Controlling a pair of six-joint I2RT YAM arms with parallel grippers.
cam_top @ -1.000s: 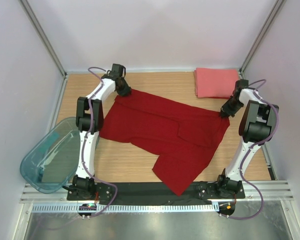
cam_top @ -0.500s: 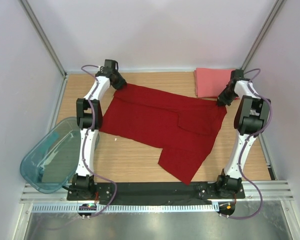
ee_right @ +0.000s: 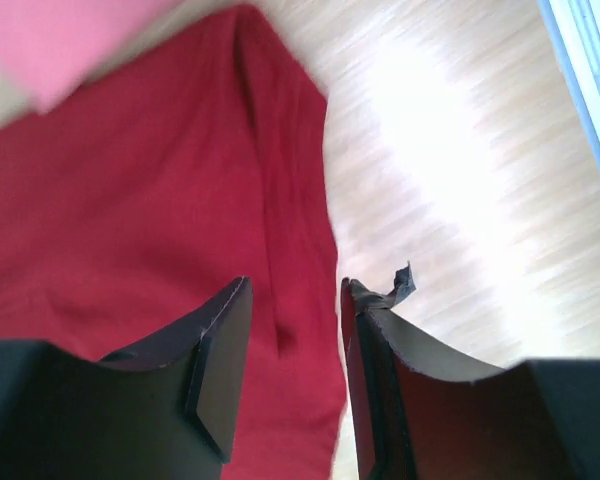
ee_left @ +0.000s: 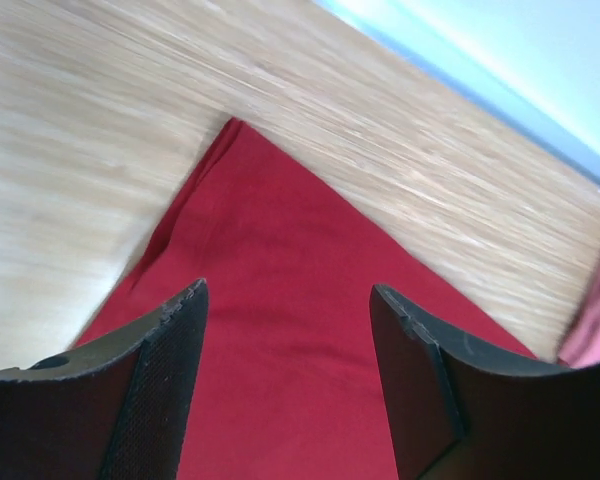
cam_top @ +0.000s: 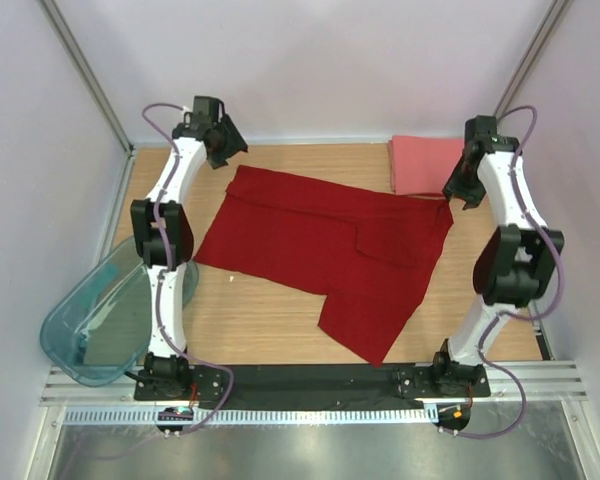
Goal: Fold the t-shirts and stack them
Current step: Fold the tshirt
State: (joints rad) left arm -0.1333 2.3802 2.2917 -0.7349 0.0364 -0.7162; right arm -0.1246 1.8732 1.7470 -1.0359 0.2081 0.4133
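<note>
Dark red t-shirt [cam_top: 325, 255] lies folded in half lengthwise across the middle of the surface [cam_top: 270, 330], slightly skewed, a flap doubled over the body toward its right side and one part jutting toward the near edge. Salmon-pink t-shirt [cam_top: 425, 165] sits folded to a rectangle at the far right, just beside the red one's far right corner; overlap cannot be told. Left fingers [ee_left: 160, 380] hang over the far left corner, spread wide, nothing between them. Right fingers [ee_right: 215, 370] hang over the far right edge, parted, gripping no cloth. Teal bin [cam_top: 90, 330] stands off to the left, not involved. Judgement: laying-out step looks finished, first fold already made. Next move calls for the right arm alone to pinch the part jutting toward the near edge cleanly and carry it over without dragging the pink stack.
</note>
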